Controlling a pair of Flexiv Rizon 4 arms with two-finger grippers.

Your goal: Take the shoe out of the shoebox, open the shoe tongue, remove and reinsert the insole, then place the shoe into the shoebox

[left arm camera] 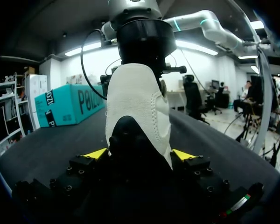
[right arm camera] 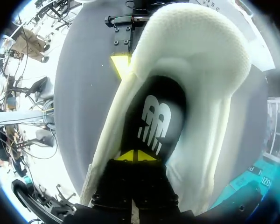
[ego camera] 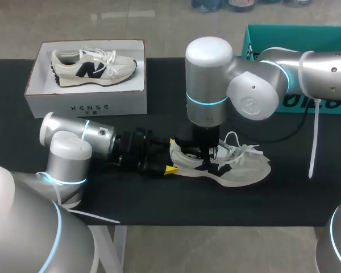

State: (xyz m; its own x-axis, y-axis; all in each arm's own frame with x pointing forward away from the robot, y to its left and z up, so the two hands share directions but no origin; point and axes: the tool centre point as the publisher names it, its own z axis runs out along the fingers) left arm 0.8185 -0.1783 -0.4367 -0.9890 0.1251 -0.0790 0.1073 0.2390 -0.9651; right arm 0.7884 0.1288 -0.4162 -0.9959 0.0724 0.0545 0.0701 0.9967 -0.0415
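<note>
On the counter [ego camera: 307, 199], my left claw [left arm camera: 139, 154] clamps the shoe [ego camera: 238, 168] by its heel; my right claw [right arm camera: 137, 155], tips together, sits on the insole [right arm camera: 154, 116]. I should pinch its heel edge, lift slowly, keep the left firm.

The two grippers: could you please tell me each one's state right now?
Left gripper: closed on the shoe at its heel.
Right gripper: closed inside the shoe, tips at the insole; whether it holds it cannot be told.
</note>
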